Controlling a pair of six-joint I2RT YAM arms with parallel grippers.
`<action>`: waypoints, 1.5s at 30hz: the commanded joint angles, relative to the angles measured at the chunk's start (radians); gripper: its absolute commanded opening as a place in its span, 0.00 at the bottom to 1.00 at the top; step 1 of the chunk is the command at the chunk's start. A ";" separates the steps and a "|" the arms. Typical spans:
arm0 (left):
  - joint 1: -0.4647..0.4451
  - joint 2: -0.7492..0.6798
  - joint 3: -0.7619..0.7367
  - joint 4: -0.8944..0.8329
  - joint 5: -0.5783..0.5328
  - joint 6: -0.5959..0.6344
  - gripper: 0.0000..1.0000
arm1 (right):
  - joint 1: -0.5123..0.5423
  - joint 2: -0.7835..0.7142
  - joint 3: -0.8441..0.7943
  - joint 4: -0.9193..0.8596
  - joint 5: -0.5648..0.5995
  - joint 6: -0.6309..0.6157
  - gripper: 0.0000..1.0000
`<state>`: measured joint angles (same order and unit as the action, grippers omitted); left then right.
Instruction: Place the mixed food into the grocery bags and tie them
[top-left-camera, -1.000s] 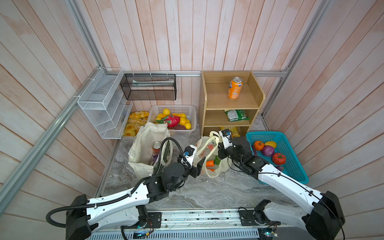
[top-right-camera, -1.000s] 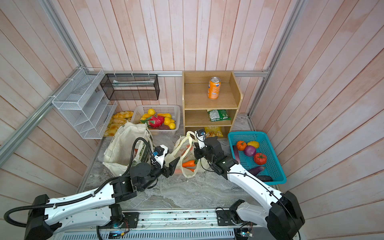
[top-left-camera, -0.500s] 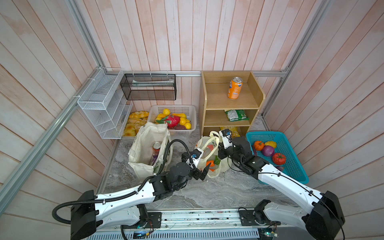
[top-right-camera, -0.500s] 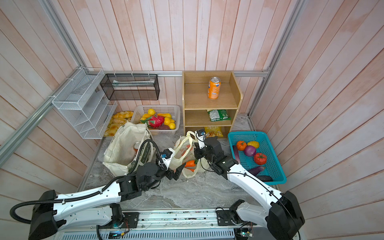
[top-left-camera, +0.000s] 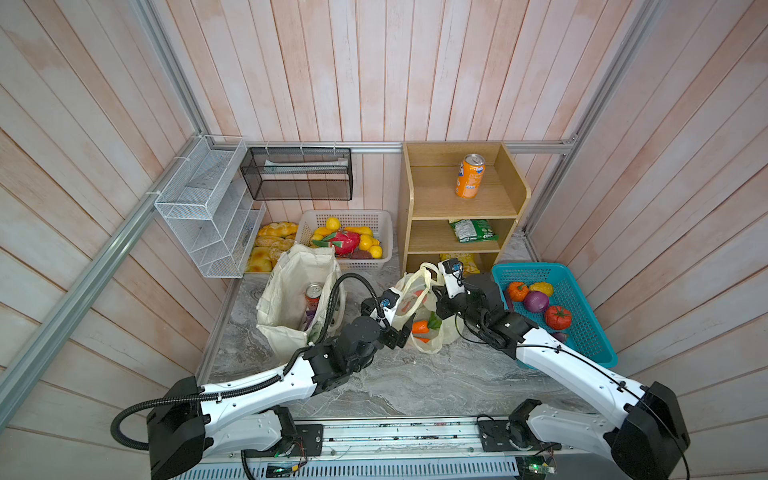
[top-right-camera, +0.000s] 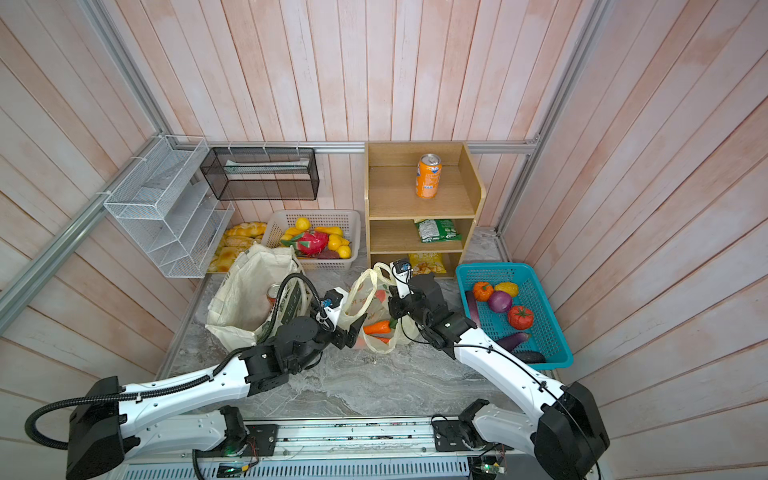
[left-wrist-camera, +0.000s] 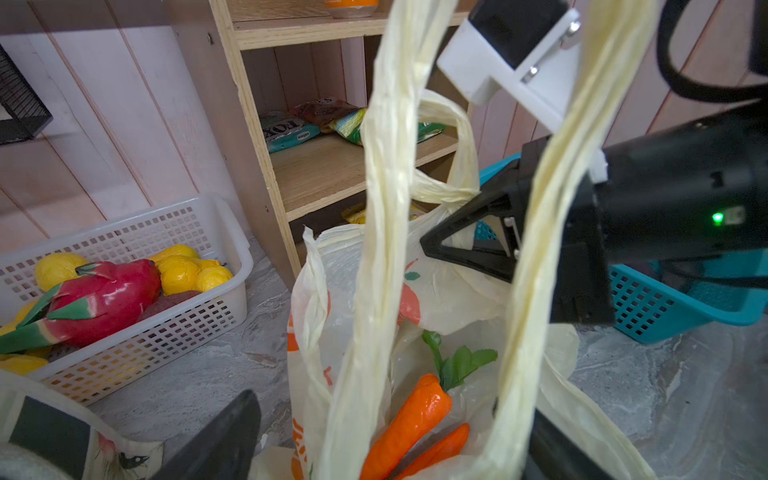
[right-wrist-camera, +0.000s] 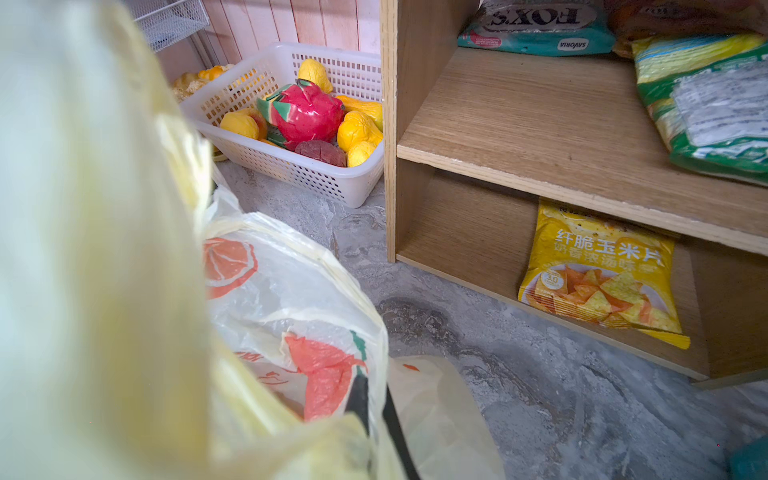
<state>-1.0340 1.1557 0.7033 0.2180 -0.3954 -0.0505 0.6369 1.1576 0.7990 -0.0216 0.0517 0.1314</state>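
- Over the marble table (top-left-camera: 415, 386), in both top views, the left gripper (top-left-camera: 400, 334) has shifted lower along the near side of the plastic bag (top-left-camera: 419, 297), with its jaws spread. The right gripper (top-left-camera: 441, 307) stays clamped on the bag's far handle. Packing looks finished and tying seems about to begin.
- Beside it in a top view, the canvas tote (top-left-camera: 286, 291) stands open with the red soda can (top-left-camera: 312, 291) and purple snack packet (top-left-camera: 309, 319) inside. The toy carrots (top-left-camera: 420, 326) lie in the plastic bag.
- Left wrist view: both strands of the near handle loop (left-wrist-camera: 382, 208) rise between the wide-open jaws, above the carrots at the bag's bottom.
- Right wrist view: closed fingers (right-wrist-camera: 360, 399) pinch bag film, and a white basket (right-wrist-camera: 291, 174) holds toy fruit (right-wrist-camera: 307, 112).
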 joint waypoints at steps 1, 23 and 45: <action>0.014 0.006 0.025 0.037 0.036 0.012 0.83 | -0.004 -0.009 0.000 -0.016 0.014 0.007 0.00; 0.318 0.143 0.193 0.056 0.784 -0.133 0.00 | -0.010 -0.194 -0.030 -0.028 -0.038 -0.012 0.00; 0.415 0.396 0.418 -0.038 1.316 -0.151 0.00 | -0.003 0.028 0.103 -0.087 -0.155 -0.242 0.00</action>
<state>-0.6353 1.5314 1.0832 0.1940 0.8185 -0.2039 0.6315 1.1648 0.8722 -0.0837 -0.1139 -0.0822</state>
